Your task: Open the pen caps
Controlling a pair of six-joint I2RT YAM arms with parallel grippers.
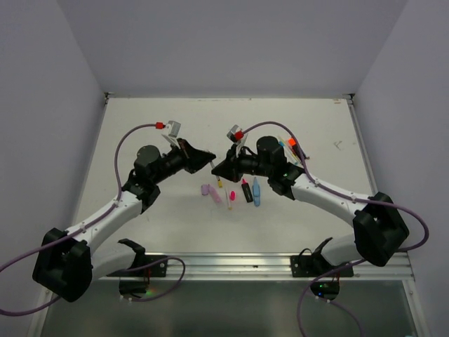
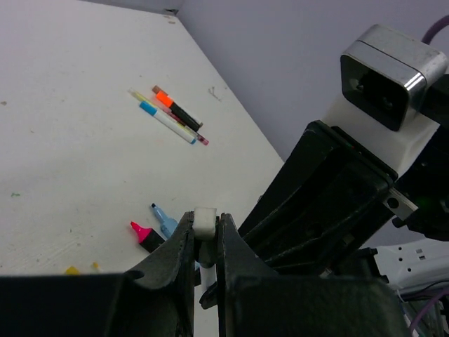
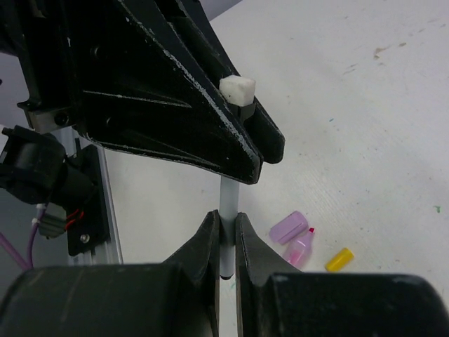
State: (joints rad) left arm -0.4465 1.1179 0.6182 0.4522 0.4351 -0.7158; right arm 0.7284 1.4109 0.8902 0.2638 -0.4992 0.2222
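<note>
- The right fingers point(image 3: 200, 253), almost together, pinch the slim pale-grey barrel of a thin plastic pen point(image 3: 226, 200), which stands upright in the right wrist view.
- Just past them, the left fingers point(image 2: 179, 256) are clamped on the white squarish plastic end-piece point(image 2: 205, 221) at the top of that pen. The pen is held in the air between the two arms, above the white surface point(image 1: 196, 116).
- Down on the surface, a loose lilac plastic cap point(image 3: 289, 227) lies just beside a stubby pink highlighter point(image 3: 300, 247), with a small yellow cap point(image 3: 339, 259) near them.
- A black highlighter with a pink end point(image 2: 144, 235) and a light-blue highlighter point(image 2: 163, 219) lie side by side.
- Farthest off, a bunch of thin pens point(image 2: 172, 116) with orange and blue ends lies together.
</note>
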